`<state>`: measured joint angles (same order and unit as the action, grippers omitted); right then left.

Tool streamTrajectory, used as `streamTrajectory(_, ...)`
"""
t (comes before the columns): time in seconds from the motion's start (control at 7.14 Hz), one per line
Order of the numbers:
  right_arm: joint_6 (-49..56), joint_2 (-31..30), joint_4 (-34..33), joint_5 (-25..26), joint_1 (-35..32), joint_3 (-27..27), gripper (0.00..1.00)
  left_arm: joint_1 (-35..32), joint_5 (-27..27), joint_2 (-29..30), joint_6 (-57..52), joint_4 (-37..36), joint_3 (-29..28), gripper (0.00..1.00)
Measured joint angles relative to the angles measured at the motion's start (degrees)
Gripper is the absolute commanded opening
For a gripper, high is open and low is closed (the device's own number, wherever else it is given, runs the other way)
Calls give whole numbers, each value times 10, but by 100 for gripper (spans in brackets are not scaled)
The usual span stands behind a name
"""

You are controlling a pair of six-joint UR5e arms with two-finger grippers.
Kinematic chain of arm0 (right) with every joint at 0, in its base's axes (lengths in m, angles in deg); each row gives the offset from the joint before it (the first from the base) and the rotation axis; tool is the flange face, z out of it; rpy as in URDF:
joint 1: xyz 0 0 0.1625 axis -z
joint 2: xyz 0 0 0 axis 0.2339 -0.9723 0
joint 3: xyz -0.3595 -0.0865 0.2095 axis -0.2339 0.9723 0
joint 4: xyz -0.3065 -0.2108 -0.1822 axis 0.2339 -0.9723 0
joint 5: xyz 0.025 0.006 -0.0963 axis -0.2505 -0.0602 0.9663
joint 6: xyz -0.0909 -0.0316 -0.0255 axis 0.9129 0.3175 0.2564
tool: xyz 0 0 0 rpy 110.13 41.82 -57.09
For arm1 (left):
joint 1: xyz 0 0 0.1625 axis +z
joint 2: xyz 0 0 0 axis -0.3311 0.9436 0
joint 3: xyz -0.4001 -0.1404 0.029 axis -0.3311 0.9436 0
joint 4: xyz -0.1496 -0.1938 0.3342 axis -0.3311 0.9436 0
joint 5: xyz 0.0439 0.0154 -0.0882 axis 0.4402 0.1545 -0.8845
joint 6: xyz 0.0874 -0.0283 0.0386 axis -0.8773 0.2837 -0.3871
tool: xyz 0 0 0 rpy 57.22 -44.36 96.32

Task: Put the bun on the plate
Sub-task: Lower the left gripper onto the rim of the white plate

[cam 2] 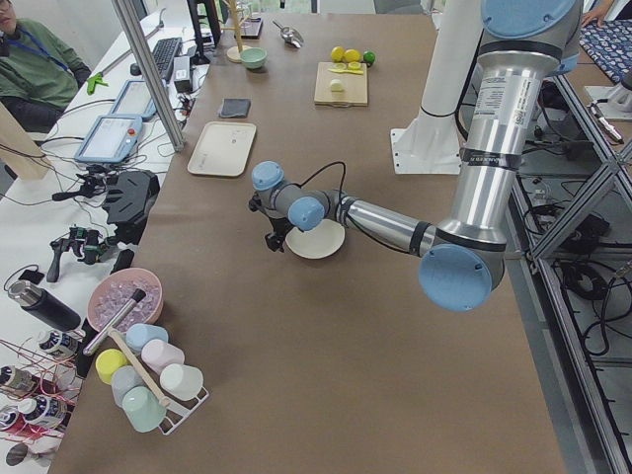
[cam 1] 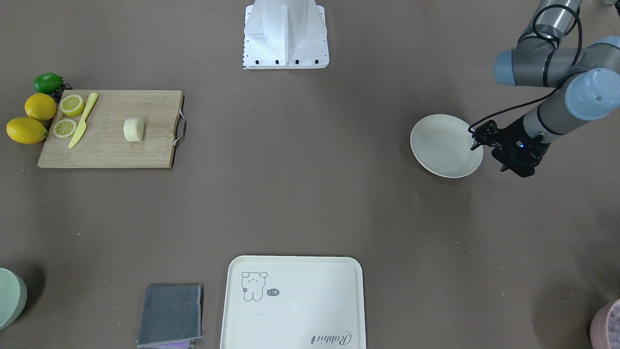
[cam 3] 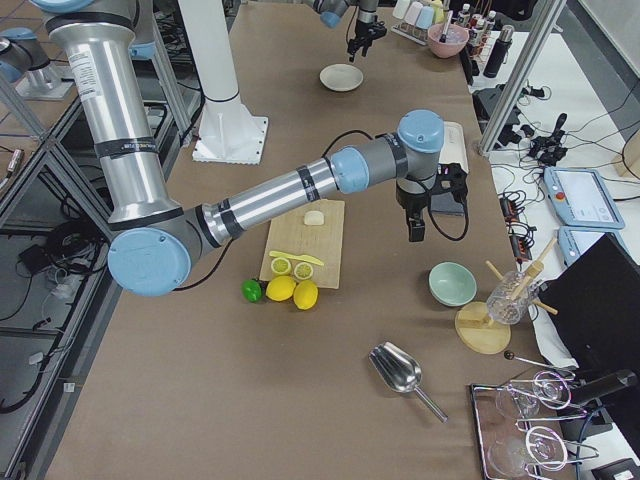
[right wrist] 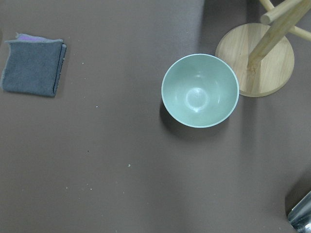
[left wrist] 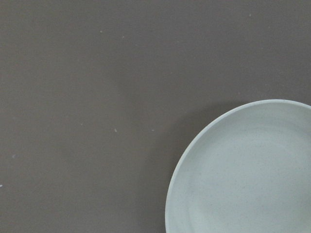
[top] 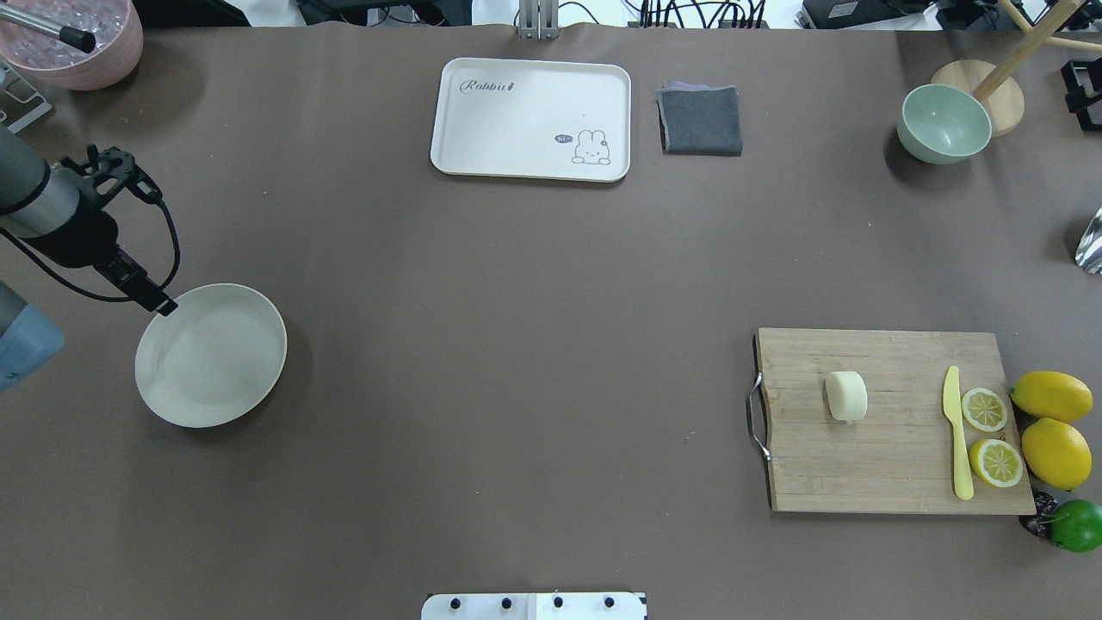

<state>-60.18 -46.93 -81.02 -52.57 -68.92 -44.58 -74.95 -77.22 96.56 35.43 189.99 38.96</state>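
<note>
The bun (top: pixel 845 396), a small pale cream lump, lies on the wooden cutting board (top: pixel 861 465) at the table's right; it also shows in the front view as the bun (cam 1: pixel 133 130). The round off-white plate (top: pixel 211 355) sits far to the left with nothing on it, and part of the plate (left wrist: pixel 252 174) fills the left wrist view's lower right. My left gripper (top: pixel 164 305) hangs at the plate's rim and is open with nothing in it. My right gripper (cam 3: pixel 415 232) hovers beyond the board near the green bowl; it is open.
On the board lie a yellow knife (top: pixel 956 430) and two lemon halves (top: pixel 984 409); whole lemons (top: pixel 1052 396) and a lime (top: pixel 1076 523) sit beside it. At the far edge stand a cream tray (top: pixel 516 112), a grey cloth (top: pixel 700 120), a green bowl (top: pixel 943 123) and a pink bowl (top: pixel 77 43).
</note>
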Motion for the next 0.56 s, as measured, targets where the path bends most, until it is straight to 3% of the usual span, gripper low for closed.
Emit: streamTrajectory(0.56,-2,-1,0,2,1,-3,100,10,7,17,0,0,-31,86)
